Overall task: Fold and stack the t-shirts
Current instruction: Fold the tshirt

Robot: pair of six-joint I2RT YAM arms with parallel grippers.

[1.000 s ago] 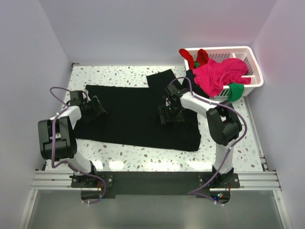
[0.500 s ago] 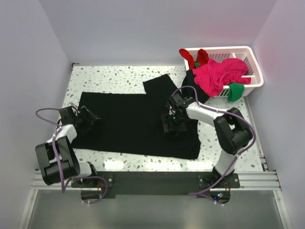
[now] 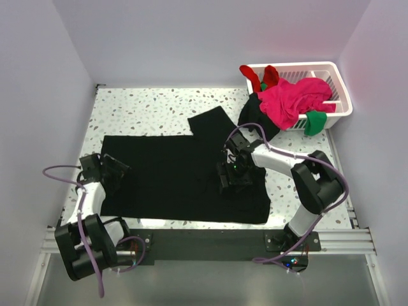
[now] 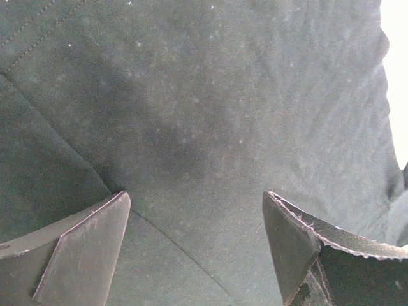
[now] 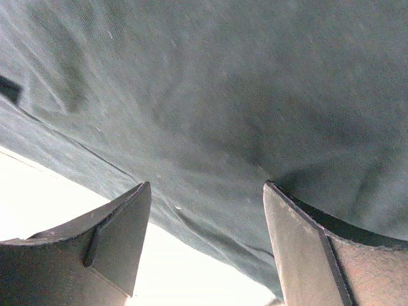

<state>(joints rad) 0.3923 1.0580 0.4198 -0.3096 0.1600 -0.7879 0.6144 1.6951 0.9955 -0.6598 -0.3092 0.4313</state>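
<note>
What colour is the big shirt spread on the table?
Plain black: the t-shirt shows best in the top external view.

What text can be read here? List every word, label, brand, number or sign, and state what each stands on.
None: no word, label, brand, number or sign can be read in any view.
large plain black cloth t-shirt: bare fabric, no print or tag showing, also in both wrist views.
magenta-pink cloth shirt: no print visible.
white slatted plastic basket: no lettering visible.
</note>
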